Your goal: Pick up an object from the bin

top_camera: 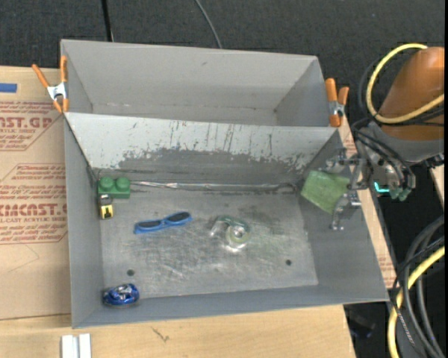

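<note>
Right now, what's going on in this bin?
The arm's hand is at the right wall of the bin, right against a pale green pad. Whether it actually grips the pad can't be told. On the floor lie a green block, a blue strip, a clear piece and a shiny blue oblong object, all untouched.

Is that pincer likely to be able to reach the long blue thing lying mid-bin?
Probably yes. The long blue thing lies flat in the open with nothing over it. The pincer is at the right side of the bin, a pale green piece beside it.
</note>
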`<action>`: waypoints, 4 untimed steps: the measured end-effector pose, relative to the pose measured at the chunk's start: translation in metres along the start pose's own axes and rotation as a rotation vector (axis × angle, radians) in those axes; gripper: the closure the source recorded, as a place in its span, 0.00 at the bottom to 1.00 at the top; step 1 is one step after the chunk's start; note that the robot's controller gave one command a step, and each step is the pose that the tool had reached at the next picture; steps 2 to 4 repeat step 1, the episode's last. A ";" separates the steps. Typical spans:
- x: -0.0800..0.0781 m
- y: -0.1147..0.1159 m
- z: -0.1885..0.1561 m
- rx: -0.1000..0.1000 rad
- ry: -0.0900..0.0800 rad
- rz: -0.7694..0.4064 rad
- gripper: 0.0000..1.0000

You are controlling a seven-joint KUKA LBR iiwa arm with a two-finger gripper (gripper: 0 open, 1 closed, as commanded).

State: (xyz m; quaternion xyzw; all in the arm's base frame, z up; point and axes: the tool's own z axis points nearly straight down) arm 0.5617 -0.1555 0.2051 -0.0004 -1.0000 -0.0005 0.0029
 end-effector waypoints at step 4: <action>-0.002 0.001 -0.004 0.001 -0.008 -0.002 1.00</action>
